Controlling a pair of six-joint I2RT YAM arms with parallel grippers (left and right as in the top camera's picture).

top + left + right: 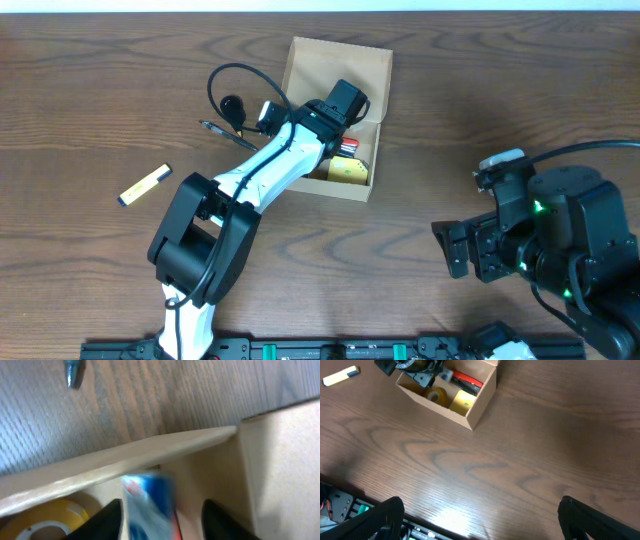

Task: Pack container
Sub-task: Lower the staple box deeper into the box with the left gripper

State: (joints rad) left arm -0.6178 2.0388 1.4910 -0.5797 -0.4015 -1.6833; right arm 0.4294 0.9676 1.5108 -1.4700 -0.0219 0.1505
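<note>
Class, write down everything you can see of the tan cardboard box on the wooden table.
The small tan cardboard box is rectangular, plain-sided and unmarked. It sits open on the brown wooden table, its lid flap open at the far side. Inside lie a yellow tape roll, a yellow block and a red item. The left gripper reaches into it, jaws apart, with a blurred blue item between its fingers.

Inside the container (125, 462), a blurred blue-and-white item (149, 505), unidentifiable; beside it a yellow tape roll (47, 519), half off-frame.
</note>
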